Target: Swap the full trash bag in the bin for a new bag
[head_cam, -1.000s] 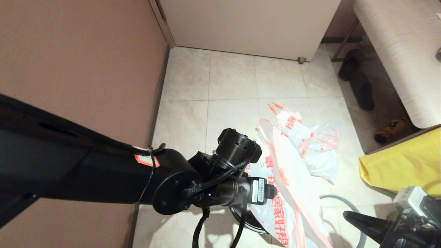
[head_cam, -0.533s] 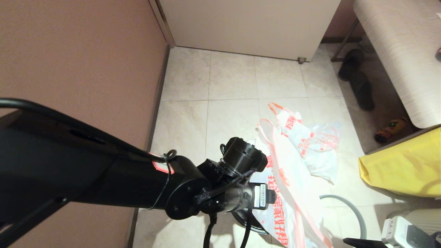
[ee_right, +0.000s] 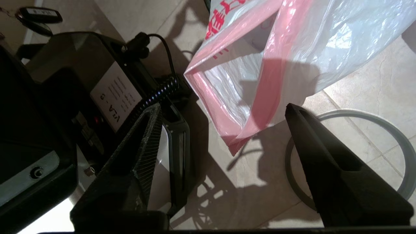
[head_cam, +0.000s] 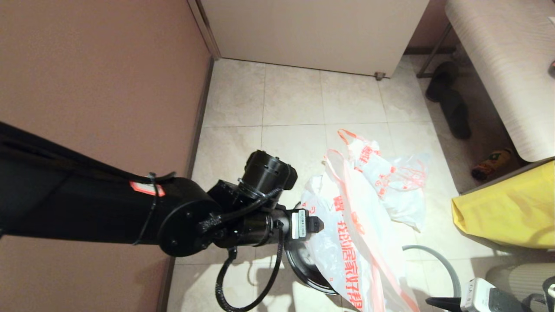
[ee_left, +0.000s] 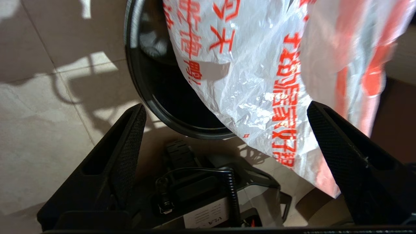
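slack new bag (head_cam: 360,242) draped over the bin (head_cam: 299,264) could slide off, since both left gripper (ee_left: 224,143) and right gripper (ee_right: 221,143) gape empty beside it.

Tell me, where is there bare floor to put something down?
Bare tiles lie between the pink wall and the bags, up to the white cabinet. It is crowded on the near right: the new bag drapes over the black bin, the full bag lies behind it, and the grey hoop lies beside them.
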Controlling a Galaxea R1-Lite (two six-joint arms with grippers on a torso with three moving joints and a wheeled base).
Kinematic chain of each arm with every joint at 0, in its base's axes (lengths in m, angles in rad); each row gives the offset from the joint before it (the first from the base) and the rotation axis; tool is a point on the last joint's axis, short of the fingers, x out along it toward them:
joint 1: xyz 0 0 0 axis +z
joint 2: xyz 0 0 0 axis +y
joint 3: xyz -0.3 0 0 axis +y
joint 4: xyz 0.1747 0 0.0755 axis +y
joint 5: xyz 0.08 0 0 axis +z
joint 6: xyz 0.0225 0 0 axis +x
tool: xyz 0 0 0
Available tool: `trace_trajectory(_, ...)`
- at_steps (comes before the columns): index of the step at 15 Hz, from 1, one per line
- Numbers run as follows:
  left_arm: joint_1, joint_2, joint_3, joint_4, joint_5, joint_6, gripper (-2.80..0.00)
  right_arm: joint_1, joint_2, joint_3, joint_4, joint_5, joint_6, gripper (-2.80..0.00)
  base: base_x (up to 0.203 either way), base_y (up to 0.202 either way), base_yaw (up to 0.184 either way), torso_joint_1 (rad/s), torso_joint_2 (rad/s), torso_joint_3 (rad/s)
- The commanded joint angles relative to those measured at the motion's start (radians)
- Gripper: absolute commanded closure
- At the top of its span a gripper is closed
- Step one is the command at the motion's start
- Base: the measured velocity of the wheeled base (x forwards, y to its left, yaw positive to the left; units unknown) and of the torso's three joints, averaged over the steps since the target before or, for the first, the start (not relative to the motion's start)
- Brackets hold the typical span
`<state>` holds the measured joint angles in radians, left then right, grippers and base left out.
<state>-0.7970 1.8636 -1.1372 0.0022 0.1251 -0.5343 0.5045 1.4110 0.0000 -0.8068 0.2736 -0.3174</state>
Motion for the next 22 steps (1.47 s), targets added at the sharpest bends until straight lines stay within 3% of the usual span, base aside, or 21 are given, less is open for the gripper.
trace_trajectory(1,0.029,-0.094,0.021,0.002,-0.011,-0.001,-2.8,0.005,0.065,0.0,-0.006,-0.005,-0.009,-2.8,0.0,0.0,0.0,0.0,0.0,0.0)
trace_trajectory(7,0.032,-0.127,0.051,-0.007,-0.015,-0.001,-2.8,-0.001,0.234,-0.127,-0.008,-0.099,-0.035,-2.8,0.0,0.0,0.0,0.0,0.0,0.0)
trace_trajectory(10,0.03,-0.139,0.063,-0.008,-0.015,0.0,-2.8,-0.056,0.281,-0.17,-0.09,-0.107,-0.035,-2.8,0.0,0.0,0.0,0.0,0.0,0.0)
trace_trajectory(11,0.029,-0.136,0.063,-0.008,-0.016,-0.001,-2.8,-0.068,0.3,-0.174,-0.126,-0.108,-0.037,0.0,0.0,0.0,0.0,0.0,0.0,0.0)
trace_trajectory(17,0.022,-0.132,0.056,-0.051,-0.013,0.031,-2.8,-0.067,0.408,-0.228,-0.265,-0.125,-0.035,0.0,0.0,0.0,0.0,0.0,0.0,0.0)
trace_trajectory(22,0.03,-0.237,0.107,-0.054,-0.02,0.027,-2.8,0.029,0.323,-0.34,-0.262,-0.115,-0.028,0.0,0.0,0.0,0.0,0.0,0.0,0.0)
